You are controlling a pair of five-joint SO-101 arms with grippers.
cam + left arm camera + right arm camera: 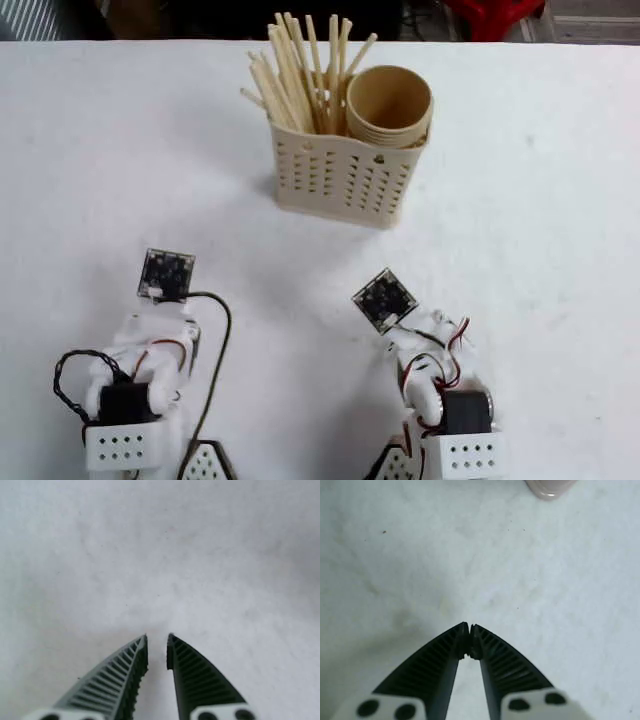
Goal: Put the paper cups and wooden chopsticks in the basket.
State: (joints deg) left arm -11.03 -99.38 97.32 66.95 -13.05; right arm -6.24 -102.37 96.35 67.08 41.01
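Stacked tan paper cups (390, 105) and slim wooden chopsticks (300, 75) are standing upright in the perforated cream basket (345, 180), upper centre of the high view, on the matte white table (100, 150). The left gripper (157, 647) is holding its ribbed jaws slightly parted, gripping nothing. The right gripper (469, 640) is keeping its tips touching, empty.

The left arm (140, 380) and the right arm (435, 390) are both folded low, side by side, and each wrist is turned forward. The left pincer (157, 647) has its jaws a narrow gap apart at the tips. The right pincer (469, 641) has its tips pressed together.
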